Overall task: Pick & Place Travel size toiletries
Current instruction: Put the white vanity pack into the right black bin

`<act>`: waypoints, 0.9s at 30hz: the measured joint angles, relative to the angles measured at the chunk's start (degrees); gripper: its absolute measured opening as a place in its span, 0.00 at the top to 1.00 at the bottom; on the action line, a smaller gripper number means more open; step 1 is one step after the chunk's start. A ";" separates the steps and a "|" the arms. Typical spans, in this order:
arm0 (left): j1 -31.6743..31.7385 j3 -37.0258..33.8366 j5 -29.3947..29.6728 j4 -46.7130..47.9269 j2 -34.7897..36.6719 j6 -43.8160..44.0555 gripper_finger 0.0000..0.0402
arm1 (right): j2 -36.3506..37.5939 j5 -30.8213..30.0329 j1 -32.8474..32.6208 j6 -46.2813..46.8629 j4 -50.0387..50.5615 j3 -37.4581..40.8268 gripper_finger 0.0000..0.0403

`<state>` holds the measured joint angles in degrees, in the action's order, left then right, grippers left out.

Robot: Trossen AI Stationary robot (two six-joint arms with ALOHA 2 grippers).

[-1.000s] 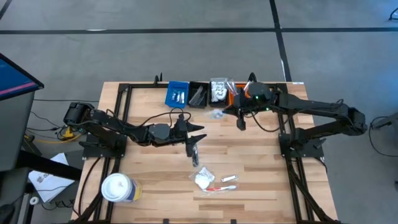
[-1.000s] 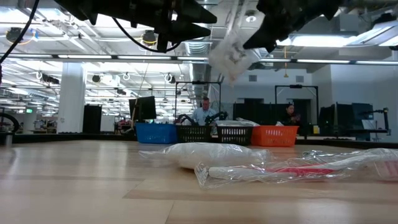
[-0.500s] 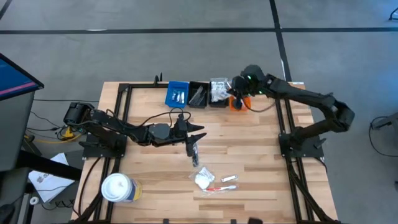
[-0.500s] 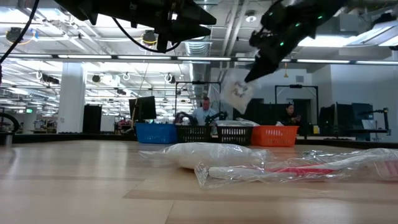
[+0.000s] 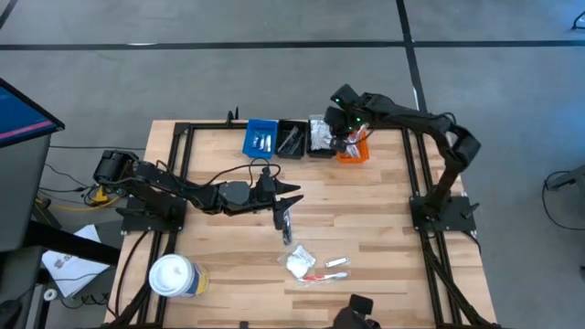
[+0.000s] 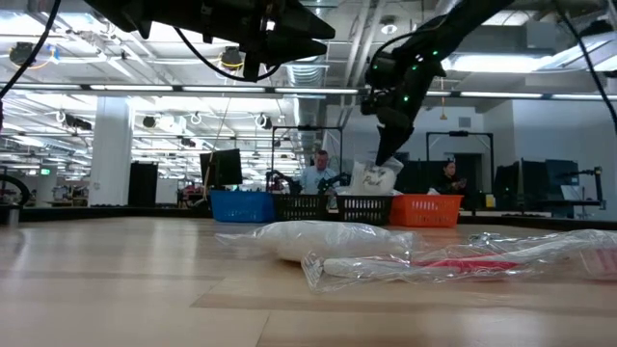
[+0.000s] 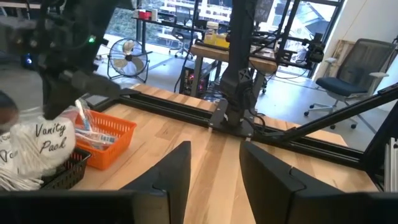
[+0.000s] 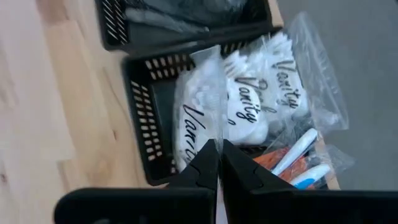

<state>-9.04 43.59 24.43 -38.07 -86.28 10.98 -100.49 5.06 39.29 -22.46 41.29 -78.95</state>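
The right gripper [image 8: 217, 149], pinched on a sachet [image 8: 202, 118], hangs over the far black bin [image 8: 140, 124]: placing step; next, release. The left gripper [image 5: 285, 212] waits mid-table, fingers apart, holding nothing. More toiletries [image 5: 311, 265] lie near.

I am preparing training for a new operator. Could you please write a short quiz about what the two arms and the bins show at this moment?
1. True or false: the right gripper is shut on a Vanity Pack sachet over the black bin.
2. Which bin holding toothbrushes stands beside that black bin?
A. a green bin
B. the orange bin
C. a yellow bin
3. Fill the gap: the left gripper hovers over the middle of the table with its fingers ____ and nothing between them.

Key: 1 true; 2 B; 3 open.
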 joint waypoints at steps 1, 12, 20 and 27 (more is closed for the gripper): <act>0.00 0.00 -0.02 0.00 0.00 0.00 0.67 | -0.99 -0.20 0.02 -0.39 0.70 -0.78 1.00; 0.00 0.00 -0.20 -0.02 0.00 0.00 0.68 | -5.76 -6.50 -2.26 -5.59 3.55 -5.45 1.00; 0.00 0.00 -0.17 -0.02 0.00 0.00 0.69 | -5.75 -7.04 -2.97 -9.46 3.25 -5.47 1.00; 0.00 0.00 0.02 -0.02 0.00 0.00 0.69 | -5.75 -6.98 -2.93 -11.67 1.19 -5.47 1.00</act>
<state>-9.04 43.59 24.44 -38.09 -86.28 10.98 -106.24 -1.92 36.36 -34.13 42.49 -84.42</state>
